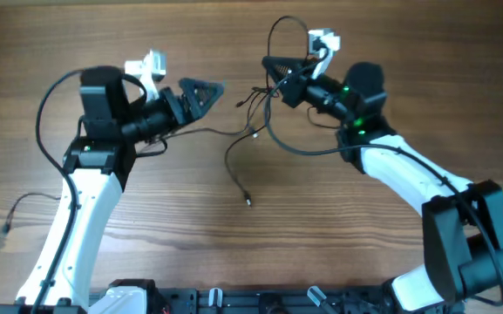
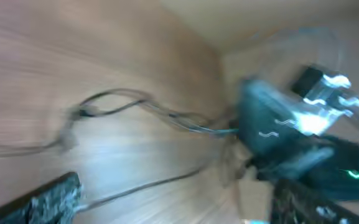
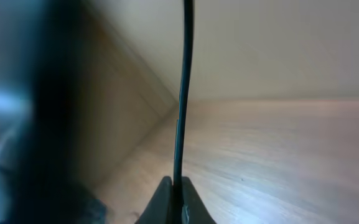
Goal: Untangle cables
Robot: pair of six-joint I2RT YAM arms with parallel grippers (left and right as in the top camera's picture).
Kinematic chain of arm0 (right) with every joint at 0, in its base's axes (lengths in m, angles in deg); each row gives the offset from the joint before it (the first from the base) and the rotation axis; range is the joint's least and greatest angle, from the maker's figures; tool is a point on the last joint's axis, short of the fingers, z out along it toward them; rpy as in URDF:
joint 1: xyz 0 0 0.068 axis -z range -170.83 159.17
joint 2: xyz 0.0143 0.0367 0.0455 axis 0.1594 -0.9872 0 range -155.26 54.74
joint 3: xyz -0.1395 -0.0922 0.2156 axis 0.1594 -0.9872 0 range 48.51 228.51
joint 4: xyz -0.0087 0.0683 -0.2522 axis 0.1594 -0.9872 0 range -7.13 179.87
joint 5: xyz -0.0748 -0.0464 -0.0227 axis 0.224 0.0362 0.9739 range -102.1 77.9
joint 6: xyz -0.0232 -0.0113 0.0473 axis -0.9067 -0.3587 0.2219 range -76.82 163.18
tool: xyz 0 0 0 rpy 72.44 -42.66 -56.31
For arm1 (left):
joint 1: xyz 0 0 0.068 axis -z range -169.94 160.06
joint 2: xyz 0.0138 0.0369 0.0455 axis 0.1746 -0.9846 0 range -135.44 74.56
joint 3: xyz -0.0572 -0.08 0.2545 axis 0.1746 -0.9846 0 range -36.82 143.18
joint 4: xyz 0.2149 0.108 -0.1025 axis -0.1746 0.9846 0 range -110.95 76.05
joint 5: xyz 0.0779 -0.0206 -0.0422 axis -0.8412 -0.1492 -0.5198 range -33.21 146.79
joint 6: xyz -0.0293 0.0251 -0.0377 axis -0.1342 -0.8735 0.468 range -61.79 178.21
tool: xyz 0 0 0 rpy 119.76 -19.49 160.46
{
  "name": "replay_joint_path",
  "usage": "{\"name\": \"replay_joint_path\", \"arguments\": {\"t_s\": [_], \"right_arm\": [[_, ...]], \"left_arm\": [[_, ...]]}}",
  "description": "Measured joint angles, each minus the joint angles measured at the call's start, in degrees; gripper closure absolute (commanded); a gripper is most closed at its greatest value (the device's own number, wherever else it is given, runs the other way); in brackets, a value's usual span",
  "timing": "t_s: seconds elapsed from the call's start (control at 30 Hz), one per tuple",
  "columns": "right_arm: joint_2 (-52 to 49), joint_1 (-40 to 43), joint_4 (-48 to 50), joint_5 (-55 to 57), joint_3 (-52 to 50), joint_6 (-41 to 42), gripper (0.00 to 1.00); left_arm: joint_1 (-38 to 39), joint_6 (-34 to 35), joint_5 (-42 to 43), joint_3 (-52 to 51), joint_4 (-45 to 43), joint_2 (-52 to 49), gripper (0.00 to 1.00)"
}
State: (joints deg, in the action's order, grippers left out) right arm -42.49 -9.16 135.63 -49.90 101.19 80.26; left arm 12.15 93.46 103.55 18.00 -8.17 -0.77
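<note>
- The left gripper [image 1: 216,88] is fully open.
- The right gripper [image 3: 174,193] is pinching one cable [image 3: 184,74] between closed fingertips.
- The cables [image 1: 255,94] are lying tangled on the table [image 1: 173,227] between both grippers.

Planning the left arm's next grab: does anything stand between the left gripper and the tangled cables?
Nothing visible. Only bare table lies between the left gripper and the cables; the right gripper sits on their far side, pinching one strand.

Motion blur smears the cables [image 2: 167,115] in the left wrist view, while the right tool [image 3: 173,202], pinching one, is cropped by the bottom edge.
</note>
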Motion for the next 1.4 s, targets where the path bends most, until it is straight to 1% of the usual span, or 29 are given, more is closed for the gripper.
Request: {"name": "replay_joint_path", "arguments": {"t_s": [0.03,0.07,0.17,0.23,0.3,0.37,0.4,0.53,0.6,0.63,0.8,0.9,1.0,1.07,1.13,1.17,1.2,1.23,1.3,1.37,1.4], "right_arm": [[0.0,1.05,3.34,-2.6,0.0,1.9,0.96],[-0.02,1.73,5.44,-4.79,0.0,3.15,0.96],[-0.09,2.43,11.37,-12.35,0.0,5.49,0.96],[-0.09,2.4,14.91,-17.22,0.0,6.19,0.96],[-0.17,2.4,19.1,-23.26,0.0,6.71,0.96],[-0.33,2.43,25.7,-29.55,0.0,7.26,0.96],[-0.33,2.43,29.11,-31.91,0.0,8.52,0.96],[-0.33,4.02,39.01,-36.15,0.0,15.5,0.95],[-0.33,5.49,40.87,-36.13,0.0,17.9,0.96],[-0.33,6.12,40.92,-36.13,0.0,18.88,0.96],[-0.33,9.73,43.1,-36.11,0.0,22.1,0.96],[-0.33,9.99,43.1,-36.09,0.0,23.52,0.96],[-0.33,9.99,43.12,-36.09,0.0,24.41,0.96],[-0.33,9.99,43.12,-36.04,0.0,24.79,0.96],[-0.33,9.99,43.12,-36.02,0.02,25.27,0.96],[-0.33,9.99,43.12,-35.93,0.02,25.49,0.96],[-0.33,9.99,43.15,-35.89,0.07,25.7,0.96],[-0.33,9.99,43.15,-35.87,0.07,25.75,0.96],[-0.33,9.99,43.15,-35.82,0.07,25.9,0.96],[-0.33,10.03,42.86,-35.85,0.07,25.18,0.96],[-0.28,10.36,40.39,-35.74,0.15,23.67,0.96]], "left_arm": [[-0.02,-0.76,-3.3,-0.15,3.39,-0.24,0.0],[-0.02,-1.14,-5.73,-0.15,4.85,-0.85,0.0],[-0.02,-1.36,-8.96,-0.15,5.18,-5.09,0.0],[0.2,-0.59,-9.66,-0.15,3.58,-8.76,0.0],[0.98,-2.01,-9.57,-0.22,-1.09,-12.81,0.0],[2.14,-7.34,-8.76,-0.24,-4.74,-16.02,0.0],[2.73,-11.41,-8.5,-0.22,-6.12,-17.27,0.0],[4.81,-26.36,-7.87,-0.24,-7.56,-20.76,0.0],[5.51,-32.46,-7.87,-0.22,-7.08,-21.0,0.0],[5.79,-34.29,-7.87,-0.24,-6.84,-21.0,0.0],[8.52,-48.15,-7.85,-0.24,-2.01,-21.11,0.01],[11.85,-52.7,-7.87,-0.24,-1.92,-21.66,0.09],[15.39,-55.6,-7.82,-0.24,-3.13,-24.57,0.09],[16.33,-56.17,-7.85,-0.24,-4.87,-26.29,0.09],[17.05,-56.59,-7.93,-0.24,-8.7,-28.3,0.19],[17.49,-56.83,-7.96,-0.26,-11.02,-29.62,0.32],[17.86,-57.05,-7.98,-0.28,-12.72,-30.6,0.74],[18.27,-57.2,-8.24,-0.28,-14.58,-31.82,0.96],[18.58,-57.22,-9.81,-0.28,-15.89,-33.31,0.96],[18.6,-56.89,-14.84,-0.28,-15.3,-34.03,0.96],[18.38,-56.57,-18.12,-0.22,-13.86,-33.99,0.96]]}}
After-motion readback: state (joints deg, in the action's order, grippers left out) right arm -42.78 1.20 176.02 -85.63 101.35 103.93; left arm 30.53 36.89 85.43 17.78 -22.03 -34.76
